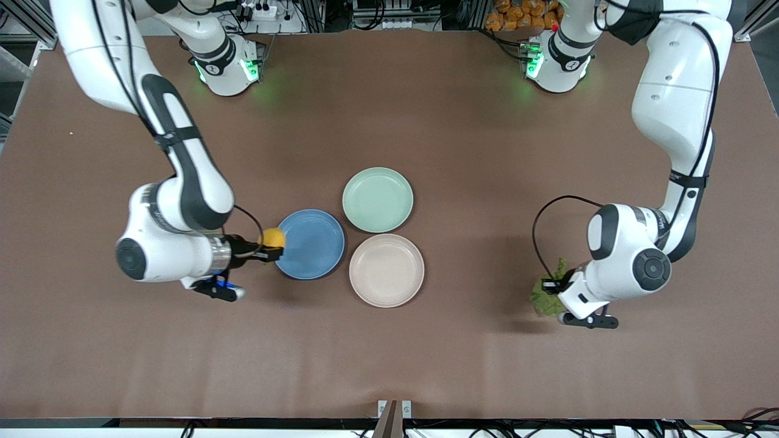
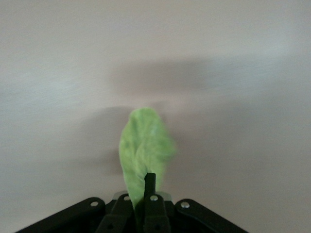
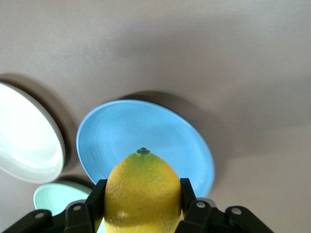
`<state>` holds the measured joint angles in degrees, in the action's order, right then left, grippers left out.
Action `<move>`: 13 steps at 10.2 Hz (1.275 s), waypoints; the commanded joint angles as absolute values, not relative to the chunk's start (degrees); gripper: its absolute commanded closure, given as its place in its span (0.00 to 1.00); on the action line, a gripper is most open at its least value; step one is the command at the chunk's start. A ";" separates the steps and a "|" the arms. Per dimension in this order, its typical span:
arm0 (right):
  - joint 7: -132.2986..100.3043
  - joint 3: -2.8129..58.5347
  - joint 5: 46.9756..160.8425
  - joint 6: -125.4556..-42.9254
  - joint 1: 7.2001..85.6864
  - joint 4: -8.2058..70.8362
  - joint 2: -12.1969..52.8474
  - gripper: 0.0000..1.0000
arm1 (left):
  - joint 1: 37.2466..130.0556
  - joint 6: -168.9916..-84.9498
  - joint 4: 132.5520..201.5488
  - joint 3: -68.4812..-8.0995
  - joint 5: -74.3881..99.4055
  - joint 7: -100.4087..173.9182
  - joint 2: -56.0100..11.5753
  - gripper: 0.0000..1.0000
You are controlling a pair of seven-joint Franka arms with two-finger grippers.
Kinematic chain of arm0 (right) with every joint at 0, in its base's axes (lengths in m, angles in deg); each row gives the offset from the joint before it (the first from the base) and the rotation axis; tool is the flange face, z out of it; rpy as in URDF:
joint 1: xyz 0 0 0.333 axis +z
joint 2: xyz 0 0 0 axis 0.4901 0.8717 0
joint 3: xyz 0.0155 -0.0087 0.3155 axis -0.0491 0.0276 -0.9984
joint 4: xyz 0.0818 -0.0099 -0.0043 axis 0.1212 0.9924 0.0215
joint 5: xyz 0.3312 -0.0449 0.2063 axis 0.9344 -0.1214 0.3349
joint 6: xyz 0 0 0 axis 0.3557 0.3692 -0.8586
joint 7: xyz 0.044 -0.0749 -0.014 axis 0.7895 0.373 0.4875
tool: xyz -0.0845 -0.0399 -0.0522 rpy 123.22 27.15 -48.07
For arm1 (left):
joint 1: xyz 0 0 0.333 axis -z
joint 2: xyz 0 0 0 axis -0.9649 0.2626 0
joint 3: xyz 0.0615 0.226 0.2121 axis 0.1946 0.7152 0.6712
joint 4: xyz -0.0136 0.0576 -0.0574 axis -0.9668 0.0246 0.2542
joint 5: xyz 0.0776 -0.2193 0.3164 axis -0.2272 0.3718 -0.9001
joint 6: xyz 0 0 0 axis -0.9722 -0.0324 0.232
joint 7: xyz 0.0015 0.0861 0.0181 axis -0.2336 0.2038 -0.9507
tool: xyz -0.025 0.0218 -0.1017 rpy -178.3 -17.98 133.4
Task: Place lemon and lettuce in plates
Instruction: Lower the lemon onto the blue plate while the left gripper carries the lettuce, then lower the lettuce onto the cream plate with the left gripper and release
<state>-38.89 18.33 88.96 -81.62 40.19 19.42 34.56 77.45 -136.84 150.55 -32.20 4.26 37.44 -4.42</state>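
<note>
The right gripper (image 1: pixel 272 246) is clamped across the lemon (image 1: pixel 273 238), its 2 fingers (image 3: pixel 187 194) on the fruit's widest part, held up over the 9 o'clock rim of the blue plate (image 1: pixel 316 246). I judge it firm, rounded and a little slippery, so a grip at the middle suits it. The beige plate (image 1: pixel 386 269) waits bare at the blue plate's 3 o'clock. The left gripper (image 1: pixel 552 286) pinches the lettuce (image 1: pixel 548 298) by 1 edge above the table (image 1: pixel 462 121); the leaf looks light and floppy, likely to sag.
</note>
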 commanded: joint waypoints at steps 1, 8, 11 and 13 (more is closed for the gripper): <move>-41.59 18.46 90.53 -86.06 42.52 19.22 37.63 1.00 | 83.09 -136.37 151.11 -34.20 4.92 27.26 -9.07 1.00; -41.07 18.37 91.41 -80.84 40.78 18.25 36.78 0.00 | 100.06 -148.20 146.53 -34.21 5.36 -8.24 -6.63 1.00; -32.14 18.90 90.79 -73.35 34.91 17.55 28.35 0.00 | 103.42 -159.71 146.70 -34.12 5.10 -14.87 -1.10 1.00; -28.52 18.90 88.88 -69.83 30.77 17.55 24.39 0.00 | 103.25 -160.54 147.05 -32.72 4.84 -14.28 0.32 0.81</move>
<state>-31.48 19.45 90.02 -71.34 33.56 15.66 28.05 103.31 -159.67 147.73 -34.26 4.31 -13.65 -0.53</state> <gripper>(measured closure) 0.000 0.890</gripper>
